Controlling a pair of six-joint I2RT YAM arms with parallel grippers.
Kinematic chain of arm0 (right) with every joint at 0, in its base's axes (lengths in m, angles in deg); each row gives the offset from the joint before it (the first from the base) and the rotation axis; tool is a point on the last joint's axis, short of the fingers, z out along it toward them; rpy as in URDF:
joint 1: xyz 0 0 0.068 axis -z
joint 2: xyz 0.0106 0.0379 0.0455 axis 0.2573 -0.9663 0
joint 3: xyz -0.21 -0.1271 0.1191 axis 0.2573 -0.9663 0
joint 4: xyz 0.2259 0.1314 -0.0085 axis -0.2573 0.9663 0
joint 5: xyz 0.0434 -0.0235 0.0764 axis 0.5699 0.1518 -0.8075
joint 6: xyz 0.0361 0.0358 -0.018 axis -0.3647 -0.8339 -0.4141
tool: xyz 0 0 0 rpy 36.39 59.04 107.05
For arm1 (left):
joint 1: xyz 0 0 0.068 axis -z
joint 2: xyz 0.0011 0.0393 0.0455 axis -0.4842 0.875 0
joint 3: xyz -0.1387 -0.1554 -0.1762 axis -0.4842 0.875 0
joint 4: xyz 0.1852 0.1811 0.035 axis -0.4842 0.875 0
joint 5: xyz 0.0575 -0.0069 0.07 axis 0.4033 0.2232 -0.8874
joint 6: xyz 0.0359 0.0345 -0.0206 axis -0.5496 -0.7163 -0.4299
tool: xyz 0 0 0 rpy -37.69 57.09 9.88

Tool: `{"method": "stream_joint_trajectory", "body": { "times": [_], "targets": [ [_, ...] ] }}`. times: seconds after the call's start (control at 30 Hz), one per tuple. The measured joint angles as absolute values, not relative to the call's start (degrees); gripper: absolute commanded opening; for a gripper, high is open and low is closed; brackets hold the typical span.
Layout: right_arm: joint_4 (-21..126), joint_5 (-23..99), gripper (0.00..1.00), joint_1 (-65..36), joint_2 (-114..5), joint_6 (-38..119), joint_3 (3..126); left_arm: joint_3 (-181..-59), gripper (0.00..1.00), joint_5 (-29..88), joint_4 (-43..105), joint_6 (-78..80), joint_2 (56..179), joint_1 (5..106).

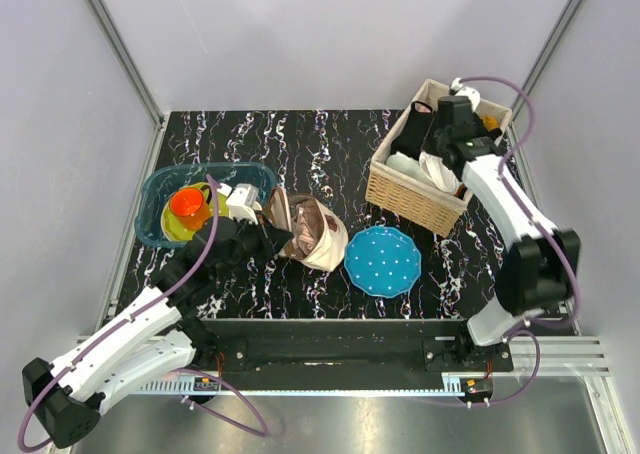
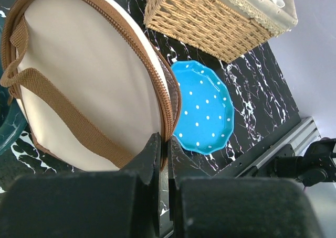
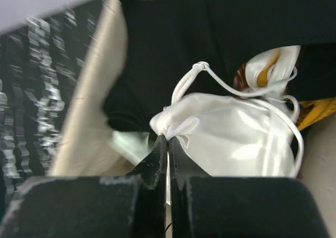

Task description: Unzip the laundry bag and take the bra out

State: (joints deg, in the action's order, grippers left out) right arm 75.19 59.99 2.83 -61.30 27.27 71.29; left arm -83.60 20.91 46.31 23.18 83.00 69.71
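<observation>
The cream laundry bag [image 1: 318, 236] with brown zip trim stands upright left of centre, its zip partly open. My left gripper [image 1: 268, 236] is shut on the bag's brown zip edge; in the left wrist view the jaws [image 2: 164, 141] pinch the trim at the bag's [image 2: 89, 65] lower rim. My right gripper [image 1: 438, 160] is over the wicker basket [image 1: 415, 202]. In the right wrist view it [image 3: 168, 138] is shut on a fold of the bra [image 3: 236, 133], a pale shiny garment with thin straps, which rests on black clothes [image 3: 210, 39].
A blue white-dotted disc [image 1: 382, 261] lies right of the bag, also in the left wrist view [image 2: 205, 109]. A teal tub [image 1: 158, 186] with an orange cup [image 1: 187, 203] stands at the left. Mustard-yellow cloth [image 3: 315, 109] lies in the basket.
</observation>
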Motion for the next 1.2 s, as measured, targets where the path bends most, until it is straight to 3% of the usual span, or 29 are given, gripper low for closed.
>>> {"method": "stream_joint_trajectory", "body": {
  "times": [0.07, 0.1, 0.13, 0.23, 0.37, 0.6, 0.7, 0.8, 1.03, 1.2],
  "targets": [
    [75.25, 59.95, 0.03, 3.42, -67.03, 27.21, 71.07, -83.60, 0.00, 21.57, 46.37, 23.20, 83.66, 69.71],
    [75.67, 59.99, 0.11, 3.64, -69.89, 27.10, 71.07, -83.60, 0.00, 21.87, 46.42, 23.20, 83.74, 69.71],
    [76.30, 60.01, 0.34, 3.75, -71.73, 26.95, 71.07, -83.60, 0.00, 22.03, 46.48, 23.20, 83.72, 69.71],
    [79.14, 59.62, 0.64, 3.84, -73.22, 26.16, 70.77, -83.82, 0.00, 22.09, 46.96, 23.18, 83.40, 69.71],
    [80.04, 58.35, 0.75, 3.84, -66.66, 25.83, 71.20, -84.37, 0.00, 22.14, 47.71, 23.16, 83.07, 69.71],
    [81.37, 54.46, 0.78, 3.14, -52.61, 23.91, 75.12, -84.63, 0.00, 22.27, 47.73, 23.20, 83.46, 69.71],
    [81.68, 53.24, 0.74, -0.42, -48.82, 22.62, 74.59, -84.67, 0.00, 22.05, 47.71, 23.61, 83.50, 69.71],
    [81.46, 51.31, 0.67, -9.84, -47.10, 20.69, 72.34, -84.67, 0.00, 21.94, 47.66, 24.40, 83.46, 69.71],
    [81.22, 48.60, 0.62, -31.11, -50.66, 15.36, 66.40, -83.73, 0.00, 19.67, 47.36, 27.11, 79.85, 69.71],
    [80.19, 46.66, 0.60, -38.15, -55.27, 12.41, 64.87, -82.51, 0.00, 17.76, 47.33, 28.69, 75.77, 69.71]
  ]
}}
